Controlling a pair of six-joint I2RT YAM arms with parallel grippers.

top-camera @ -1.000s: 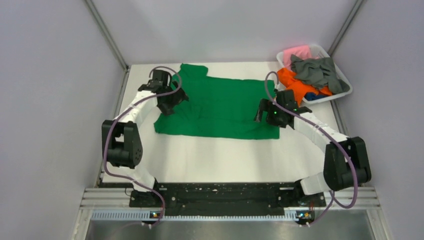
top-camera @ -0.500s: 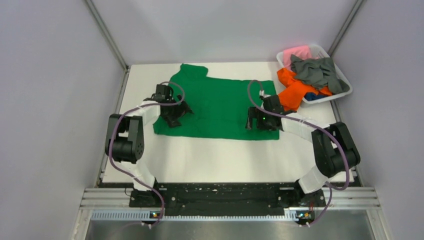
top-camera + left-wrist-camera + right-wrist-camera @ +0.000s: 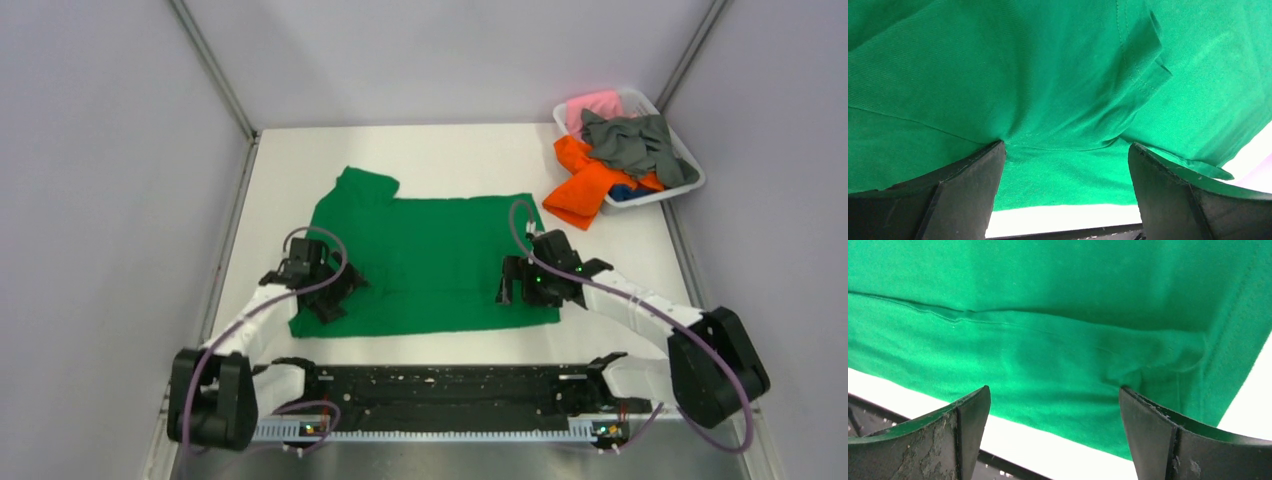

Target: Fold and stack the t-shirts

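Note:
The bright green t-shirt lies spread flat on the white table, one sleeve pointing to the far left. My left gripper stands open on the shirt's near left part. Its fingertips press into the cloth, which puckers between them. My right gripper stands open on the near right corner, and the cloth wrinkles at one tip. Neither gripper has cloth pinched between its fingers. Orange, dark grey, pink and blue t-shirts are heaped at the far right.
A white plastic basket at the far right corner holds the heap, and the orange tee spills over its near rim onto the table. Grey walls close in on both sides. The black base rail runs just below the shirt's near hem.
Both arms have drawn back toward the near edge with open fingers on the green t-shirt. The shirt has slid with them from the far middle to near the base rail.

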